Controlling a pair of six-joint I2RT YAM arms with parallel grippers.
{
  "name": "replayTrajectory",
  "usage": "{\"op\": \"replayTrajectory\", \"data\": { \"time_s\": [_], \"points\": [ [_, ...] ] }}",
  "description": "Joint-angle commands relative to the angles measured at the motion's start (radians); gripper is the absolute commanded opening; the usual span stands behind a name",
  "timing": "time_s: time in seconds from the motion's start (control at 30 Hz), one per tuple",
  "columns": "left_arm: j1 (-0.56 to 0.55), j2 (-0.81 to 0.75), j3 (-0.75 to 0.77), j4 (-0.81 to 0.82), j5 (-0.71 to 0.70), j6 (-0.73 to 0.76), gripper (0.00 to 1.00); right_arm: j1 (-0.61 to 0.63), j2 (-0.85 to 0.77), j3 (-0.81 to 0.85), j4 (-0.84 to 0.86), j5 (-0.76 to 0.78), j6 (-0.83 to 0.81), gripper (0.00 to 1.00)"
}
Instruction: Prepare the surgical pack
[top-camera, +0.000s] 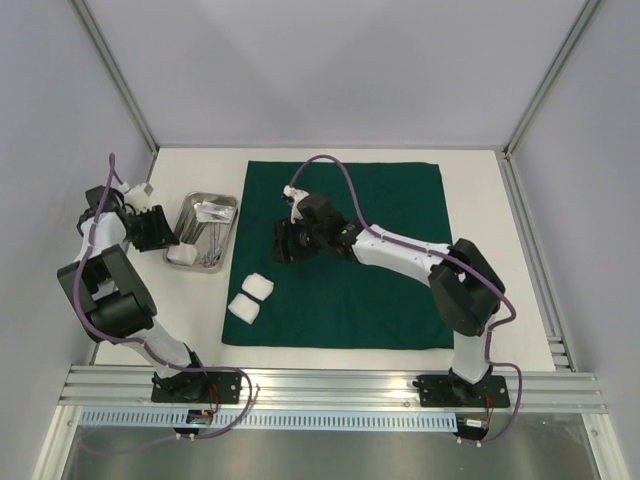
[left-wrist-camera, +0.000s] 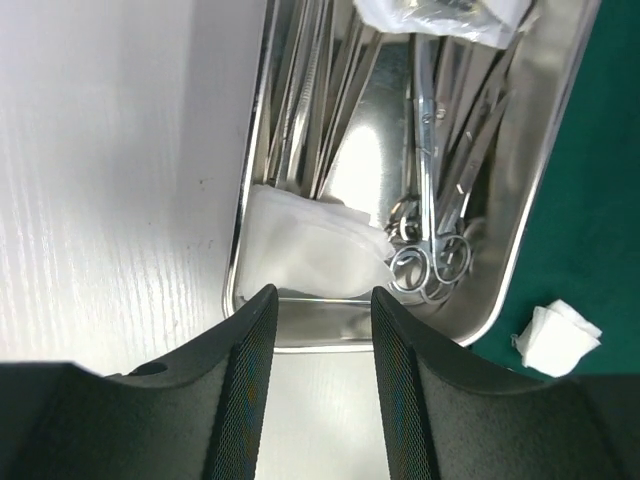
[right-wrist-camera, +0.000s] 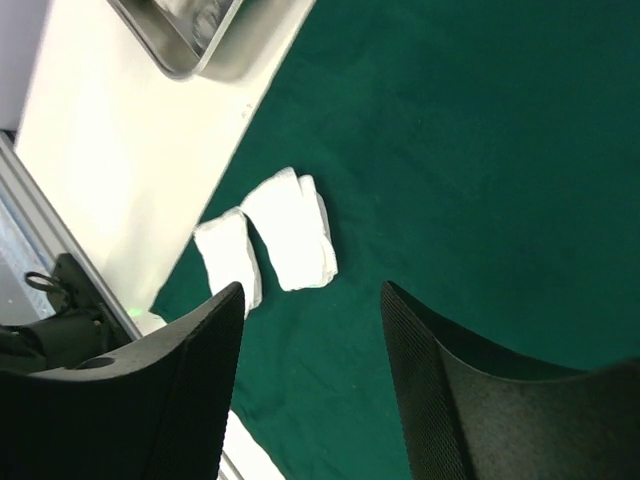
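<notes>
Dark green cloth (top-camera: 345, 255), white gauze squares (top-camera: 252, 296), shiny silver tray (top-camera: 192, 216), white table (top-camera: 190, 170), black tool fingers (left-wrist-camera: 245, 390)

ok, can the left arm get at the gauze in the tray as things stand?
Probably yes. The left hand is open just outside the near rim of the steel tray, and the gauze pad lies right inside that end with nothing on top. The scissor rings sit close beside it.
</notes>
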Motion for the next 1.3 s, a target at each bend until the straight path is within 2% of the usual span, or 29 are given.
{"op": "replayTrajectory", "data": {
  "time_s": [0.0, 0.2, 0.57, 0.77, 0.87, 1.0, 1.27],
  "points": [
    [0.004, -0.075, 0.004, -0.002, 0.051, 0.019, 0.5, 0.026, 0.089, 0.068, -0.047, -0.057, 0.013, 0.58],
    [-0.002, -0.141, 0.007, -0.055, 0.131, 0.043, 0.5, 0.041, 0.198, 0.134, -0.053, -0.123, 0.018, 0.53],
    [-0.019, -0.169, 0.003, -0.092, 0.11, 0.068, 0.5, 0.049, 0.347, 0.212, -0.07, -0.189, 0.026, 0.48],
    [-0.034, -0.17, -0.002, -0.106, 0.117, 0.074, 0.5, 0.049, 0.359, 0.213, -0.042, -0.225, 0.044, 0.35],
    [-0.039, -0.169, -0.002, -0.108, 0.117, 0.074, 0.5, 0.049, 0.358, 0.213, -0.039, -0.226, 0.047, 0.25],
    [-0.045, -0.169, 0.0, -0.114, 0.122, 0.076, 0.49, 0.051, 0.332, 0.21, -0.033, -0.229, 0.053, 0.02],
    [-0.052, -0.169, 0.0, -0.132, 0.136, 0.082, 0.49, 0.072, 0.205, 0.193, -0.022, -0.18, 0.037, 0.0]
  ]
}}
